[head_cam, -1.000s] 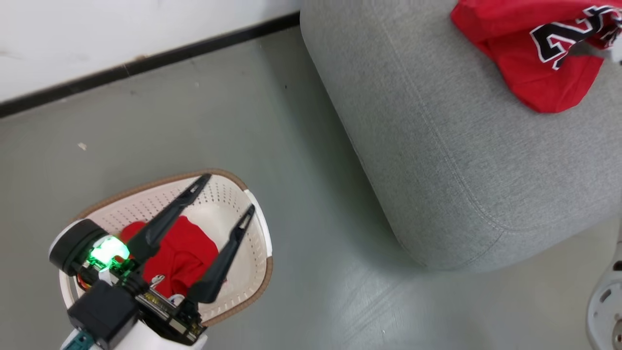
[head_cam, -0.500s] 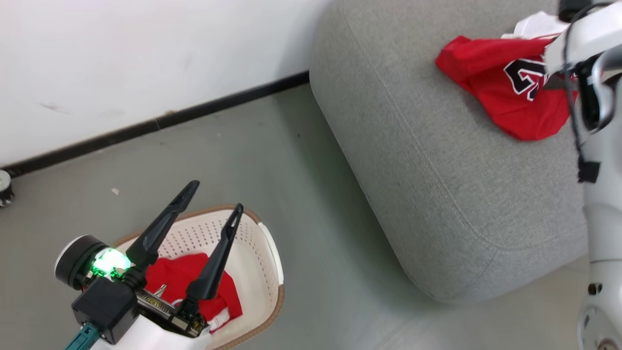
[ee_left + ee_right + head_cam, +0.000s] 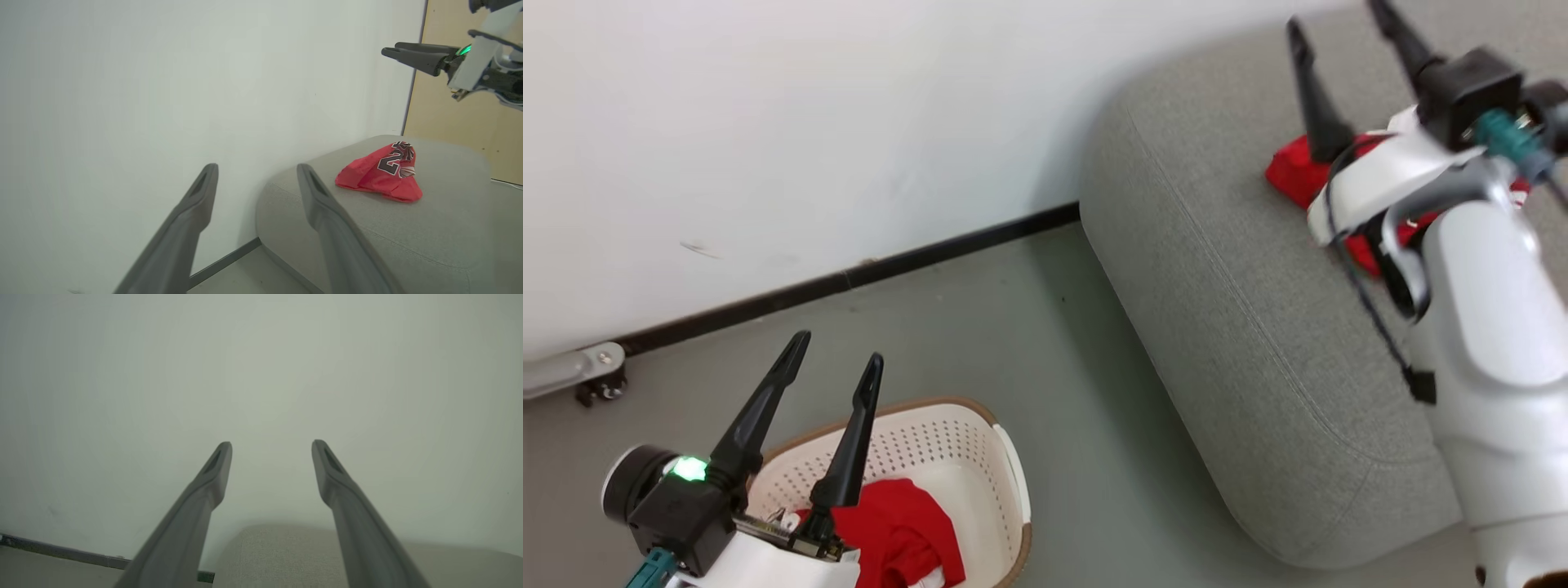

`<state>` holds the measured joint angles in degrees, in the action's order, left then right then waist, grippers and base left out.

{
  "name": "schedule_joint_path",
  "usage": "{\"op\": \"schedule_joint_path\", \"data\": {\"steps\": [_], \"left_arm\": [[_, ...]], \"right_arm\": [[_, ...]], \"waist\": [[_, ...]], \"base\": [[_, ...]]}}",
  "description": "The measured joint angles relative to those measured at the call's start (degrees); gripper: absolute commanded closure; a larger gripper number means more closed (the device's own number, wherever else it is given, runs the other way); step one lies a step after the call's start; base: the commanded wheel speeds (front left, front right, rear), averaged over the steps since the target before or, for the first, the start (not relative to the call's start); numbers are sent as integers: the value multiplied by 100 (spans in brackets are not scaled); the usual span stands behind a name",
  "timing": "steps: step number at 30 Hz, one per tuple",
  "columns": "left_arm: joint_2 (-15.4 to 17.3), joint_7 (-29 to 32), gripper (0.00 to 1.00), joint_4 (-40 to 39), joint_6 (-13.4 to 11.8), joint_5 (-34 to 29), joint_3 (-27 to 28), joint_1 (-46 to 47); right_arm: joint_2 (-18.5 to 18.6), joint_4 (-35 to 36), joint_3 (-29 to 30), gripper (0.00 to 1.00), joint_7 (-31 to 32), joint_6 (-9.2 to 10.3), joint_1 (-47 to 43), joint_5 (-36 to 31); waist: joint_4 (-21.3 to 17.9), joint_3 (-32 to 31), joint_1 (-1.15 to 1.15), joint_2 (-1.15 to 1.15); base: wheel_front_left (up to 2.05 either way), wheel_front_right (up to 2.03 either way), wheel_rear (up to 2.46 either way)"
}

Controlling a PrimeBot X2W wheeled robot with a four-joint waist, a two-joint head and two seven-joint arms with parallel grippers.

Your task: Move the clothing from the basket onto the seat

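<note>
A cream basket with a brown rim stands on the floor at the lower left, with a red garment lying inside. My left gripper is open and empty above the basket's near side, fingers pointing at the wall. On the grey seat lies a red jersey with black numbers, partly behind my right arm in the head view. My right gripper is open and empty, raised above the jersey and facing the wall.
A white wall with a black baseboard runs behind the basket and seat. A grey metal foot with a caster sits at the far left by the wall. Grey floor separates basket and seat. A tan panel stands beyond the seat.
The head camera has tilted up, so the whole picture shifted down. My right arm has risen into the picture over the jersey. My left gripper has lifted from the basket; both stay open.
</note>
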<state>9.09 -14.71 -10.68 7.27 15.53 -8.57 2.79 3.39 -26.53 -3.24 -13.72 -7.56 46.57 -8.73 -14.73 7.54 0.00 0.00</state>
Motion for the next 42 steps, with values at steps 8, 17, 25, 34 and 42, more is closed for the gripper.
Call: {"op": "schedule_joint_path", "data": {"steps": [8,17,25,34,42], "left_arm": [[-312,0,0,467,-73,8,349,-257],[-506,0,0,979,-158,47,661,-470],[-524,1,0,1470,-243,-88,851,-678],[-557,1,0,1778,-309,-203,991,-704],[-583,1,0,2011,-320,-367,1012,-704]], "right_arm": [[9,127,-488,0,-47,0,-689,497],[-2,283,-570,0,-49,1,-1687,978],[-9,598,-492,0,-49,1,-2610,1356],[-31,1043,-479,0,-49,2,-3542,1594],[-64,1363,-910,0,-49,1,-3971,1404]], "waist": [[202,-370,0,0],[439,-694,0,0],[627,-873,0,0],[799,-958,0,0],[917,-988,0,0]], "base": [[0,0,0],[0,0,0],[0,0,0],[0,0,0],[0,0,0]]}}
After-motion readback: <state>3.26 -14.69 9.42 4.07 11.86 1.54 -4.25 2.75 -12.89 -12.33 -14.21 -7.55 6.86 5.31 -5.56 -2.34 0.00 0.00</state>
